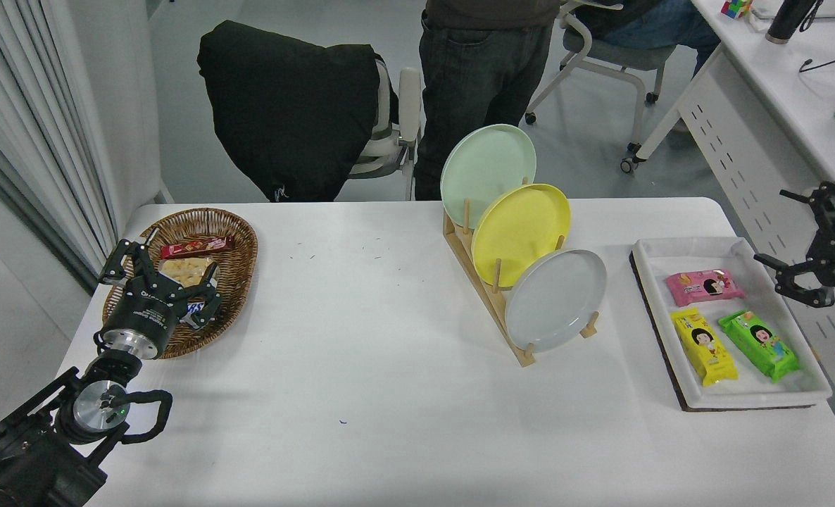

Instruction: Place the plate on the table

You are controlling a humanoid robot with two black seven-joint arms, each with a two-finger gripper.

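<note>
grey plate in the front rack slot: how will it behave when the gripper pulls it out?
The grey plate looks rigid, so it should not flex. Its surface looks smooth and its rim shallow, so a pinch there may slip. It stands on edge, leaning between pegs of the wooden rack; once lifted free it could swing or roll.

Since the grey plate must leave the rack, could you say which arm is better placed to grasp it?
Probably right: the right gripper hangs open beyond the snack tray, nearer the grey plate; the left gripper sits parked over the basket.

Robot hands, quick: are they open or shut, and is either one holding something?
Left gripper: open, holding nothing, parked over the wicker basket.
Right gripper: open, holding nothing, at the right edge, apart from the grey plate.
</note>
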